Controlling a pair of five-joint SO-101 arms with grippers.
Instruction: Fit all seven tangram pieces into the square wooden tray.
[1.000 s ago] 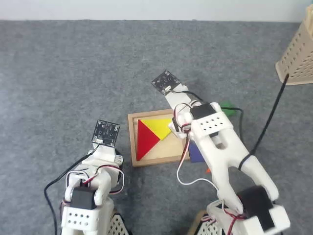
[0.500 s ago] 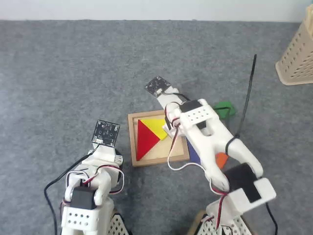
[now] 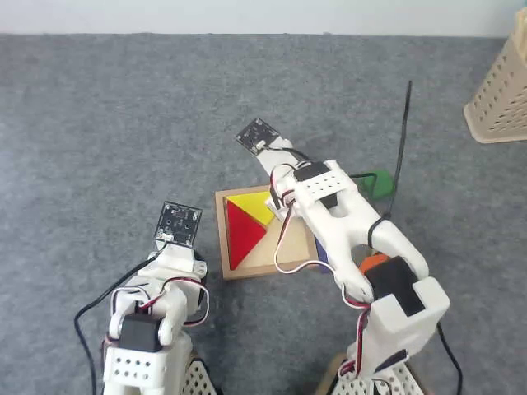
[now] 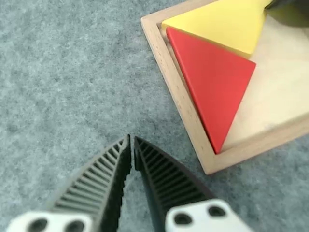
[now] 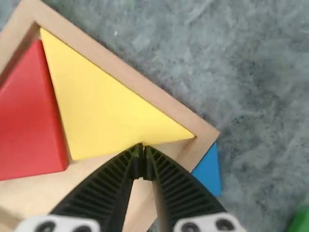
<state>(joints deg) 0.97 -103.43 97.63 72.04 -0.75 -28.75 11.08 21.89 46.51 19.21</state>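
- Surface: grey carpet-like mat (image 3: pixel 99 99) covers the whole table.
- Left gripper (image 4: pixel 131 145): fingers nearly together with nothing between them. It hangs over bare mat just beside the tray's left wall.
- Wooden tray (image 3: pixel 221 239): sits mid-table. The red triangle (image 3: pixel 243 234) lies along its left wall and the yellow triangle (image 3: pixel 251 206) along the far wall, edge to edge.
- Right gripper (image 5: pixel 143 147): jaws pinched closed and carrying nothing, tips at the middle of the yellow triangle's inner edge. It probably touches; the wrist view does not settle it.
- Outside the tray on the right: the blue piece (image 5: pixel 208 169) is just beside the corner, the orange piece (image 3: pixel 372 263) lies under the arm, and the green piece (image 3: pixel 379 183) is farther off.
- Step, as I judge it: nudging the yellow triangle home with closed tips. Two pieces look seated, so most of the task remains.
- Next move: lift clear, open, and go for the blue piece, gripping it across its edges.
- Change over the last second: the right arm swung left across the tray and the yellow triangle slid towards the far-left corner. The left arm is unmoved.
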